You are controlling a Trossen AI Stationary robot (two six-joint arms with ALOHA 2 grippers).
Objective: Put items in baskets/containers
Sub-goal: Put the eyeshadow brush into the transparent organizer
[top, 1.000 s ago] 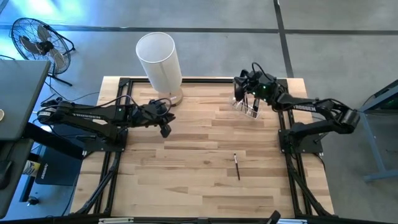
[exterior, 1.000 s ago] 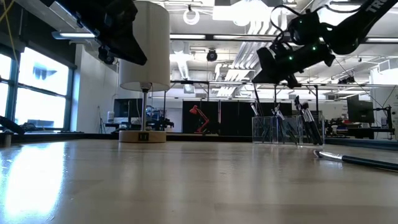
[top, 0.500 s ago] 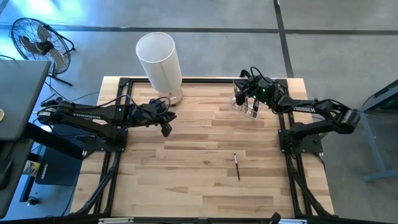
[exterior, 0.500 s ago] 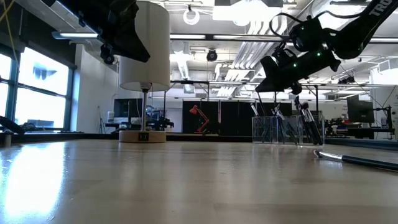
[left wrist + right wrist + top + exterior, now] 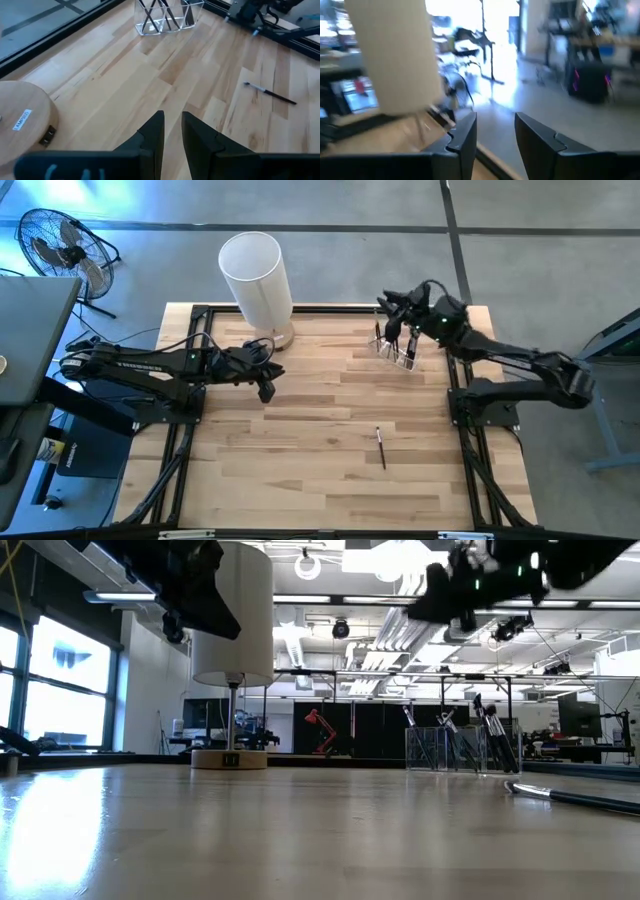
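A clear plastic holder [image 5: 398, 350] with several dark brushes standing in it sits at the table's far right, also seen in the low view [image 5: 450, 748]. One brush [image 5: 381, 448] lies flat on the table toward the near right. The tall white cylinder [image 5: 255, 280] stands on its wooden base [image 5: 279, 337] at the far edge. My right gripper [image 5: 495, 135] is open and empty, high above the holder [image 5: 390, 303]. My left gripper [image 5: 172, 127] hovers near the cylinder's base [image 5: 265, 385], its fingers a narrow gap apart with nothing between them.
Black frame rails [image 5: 190, 380] run along the table's left, right and far sides. Bare wooden tabletop [image 5: 320, 420] lies between the two arms. A fan [image 5: 55, 245] stands on the floor beyond the far left corner.
My right gripper has risen well clear of the clear holder and shifted a little toward the far edge, tipping up toward level. The brush my right gripper held has dropped into the holder, and the one on the table has stayed in place.
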